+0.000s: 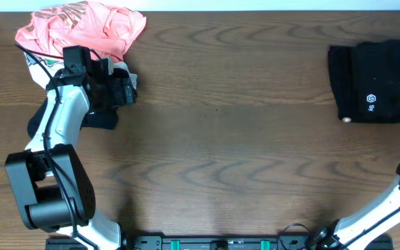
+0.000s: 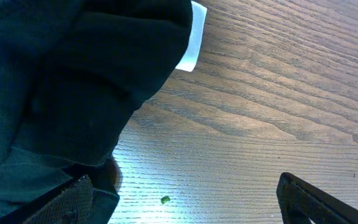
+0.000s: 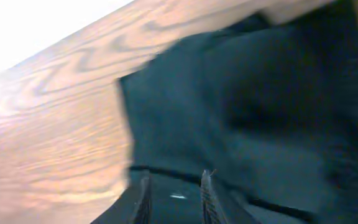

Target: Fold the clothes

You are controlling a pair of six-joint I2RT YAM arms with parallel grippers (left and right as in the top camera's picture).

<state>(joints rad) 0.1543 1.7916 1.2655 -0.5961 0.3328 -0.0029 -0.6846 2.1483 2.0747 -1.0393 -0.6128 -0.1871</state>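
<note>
Starting near: the brown wood-grain table [image 1: 221,139] fills pretty much everything. The right gripper [image 3: 174,190] has its fingers narrow over some blurry dark cloth [image 3: 260,112], and I can't tell if it's pinching any. The left gripper [image 2: 188,196] is spread wide, with a dark garment [image 2: 73,81] and the edge of a white one in view. Far back, a pink garment [image 1: 82,24] is heaped left and a black folded garment [image 1: 377,80] lies right.

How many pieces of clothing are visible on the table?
4: a pink garment at far left, a white and a dark garment by the left hand, a folded black garment at right. More may be hidden.
</note>
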